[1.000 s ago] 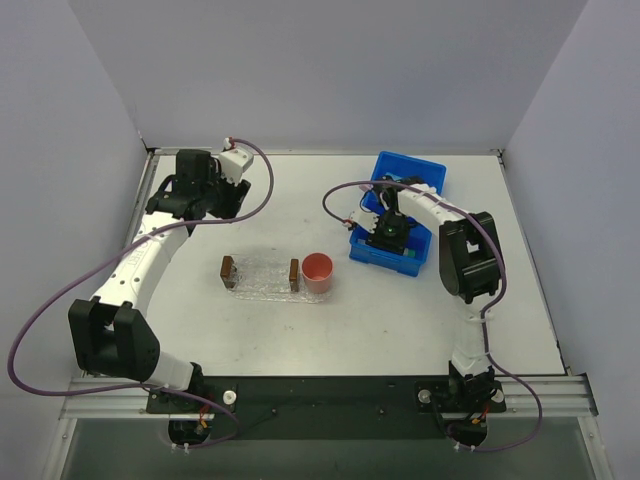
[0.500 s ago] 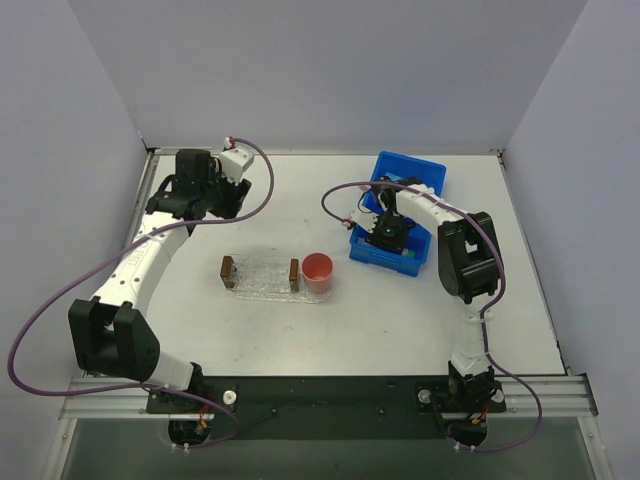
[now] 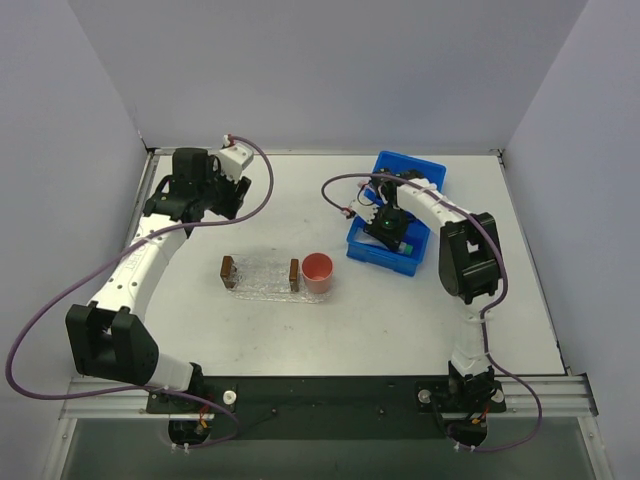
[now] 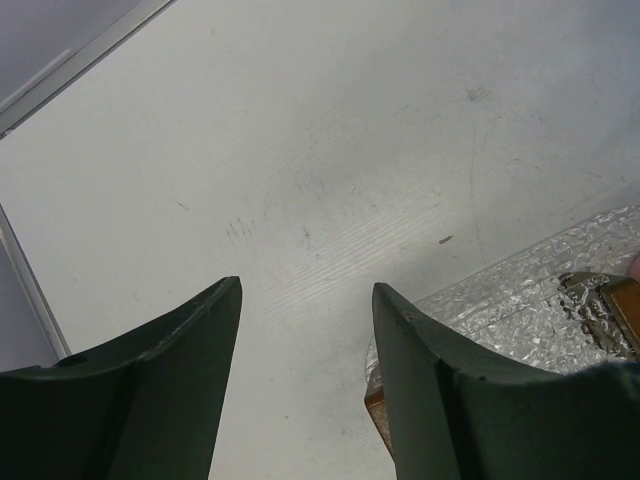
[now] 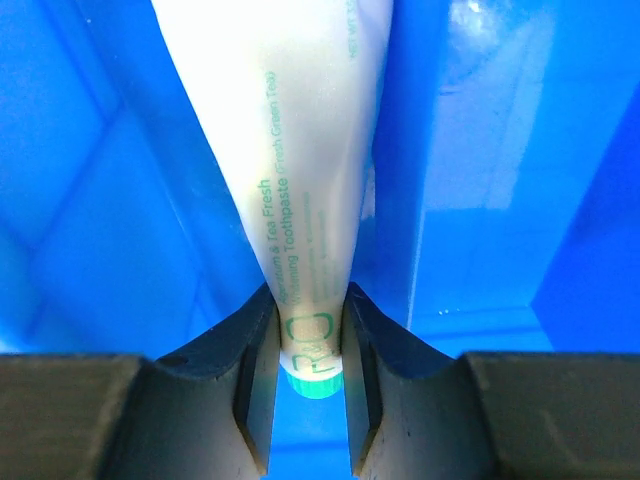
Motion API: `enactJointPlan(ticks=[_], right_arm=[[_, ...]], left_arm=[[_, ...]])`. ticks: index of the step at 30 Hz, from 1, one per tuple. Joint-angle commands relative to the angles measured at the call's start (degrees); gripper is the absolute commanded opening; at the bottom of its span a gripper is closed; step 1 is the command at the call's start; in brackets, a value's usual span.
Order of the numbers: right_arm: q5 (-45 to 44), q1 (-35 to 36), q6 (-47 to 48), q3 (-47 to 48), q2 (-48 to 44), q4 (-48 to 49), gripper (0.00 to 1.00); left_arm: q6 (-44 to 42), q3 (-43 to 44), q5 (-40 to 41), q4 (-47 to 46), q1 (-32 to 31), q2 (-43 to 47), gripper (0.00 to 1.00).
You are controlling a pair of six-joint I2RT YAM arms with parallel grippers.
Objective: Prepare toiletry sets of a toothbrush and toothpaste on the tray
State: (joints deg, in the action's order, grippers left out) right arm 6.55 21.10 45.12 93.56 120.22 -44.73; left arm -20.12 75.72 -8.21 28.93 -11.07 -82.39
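Right pincer [image 5: 306, 335] pinches the toothpaste [image 5: 290, 150], printed "Whitening Toothpaste"; left pincer [image 4: 307, 300] gapes wide, empty.

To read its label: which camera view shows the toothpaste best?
Right wrist view: the toothpaste fills it, print legible, clamped in the right tool. The top view hides it under that tool; the left wrist view lacks it.

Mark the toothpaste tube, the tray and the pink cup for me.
toothpaste tube [image 5: 290, 190]: right wrist view, on its printed white body.
tray [image 3: 262, 272]: top external view, on the bare clear middle.
pink cup [image 3: 318, 268]: top external view, on its inside, seen from above.
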Motion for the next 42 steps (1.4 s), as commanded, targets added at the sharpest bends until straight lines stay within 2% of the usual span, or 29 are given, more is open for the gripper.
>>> enactJointPlan(ticks=[1, 16, 21, 26, 30, 31, 34, 37, 42], right_arm=[[1.63, 0.43, -2.93, 4.79, -6.05, -5.54, 0.0], [2.77, 0.96, -2.67, 7.69, -13.17, -11.51, 0.0], [7.59, 1.13, -4.69, 17.6, -13.18, -16.43, 0.0], [10.24, 2.27, -10.48, 29.37, -12.21, -16.79, 0.0], [8.49, 5.17, -13.57, 33.87, -12.29, -13.73, 0.0], [6.66, 6.74, -14.01, 34.14, -12.64, -12.76, 0.0], [2.96, 10.43, -14.45, 33.62, -13.87, -8.89, 0.0], [-1.61, 12.82, -15.15, 32.48, -14.84, -5.2, 0.0], [-10.84, 17.13, -15.41, 32.65, -14.06, -1.51, 0.0]], left_arm=[[0.43, 0.83, -2.51, -4.58, 0.61, 2.32, 0.65], [3.07, 1.97, -6.55, -5.99, 0.7, 2.85, 0.65], [7.98, 6.36, -13.93, -5.55, 0.7, 2.06, 0.65], [19.76, 12.51, -22.28, -5.55, 0.87, -1.01, 0.65], [33.8, 17.87, -28.7, -8.17, 1.49, -4.35, 0.65], [39.49, 18.49, -30.62, -9.23, 1.58, -4.88, 0.65], [49.34, 20.78, -32.74, -13.19, 1.67, -6.46, 0.65], [56.65, 21.49, -32.84, -15.12, 1.67, -7.17, 0.65], [63.97, 18.67, -32.66, -18.64, 1.67, -5.85, 0.65]])
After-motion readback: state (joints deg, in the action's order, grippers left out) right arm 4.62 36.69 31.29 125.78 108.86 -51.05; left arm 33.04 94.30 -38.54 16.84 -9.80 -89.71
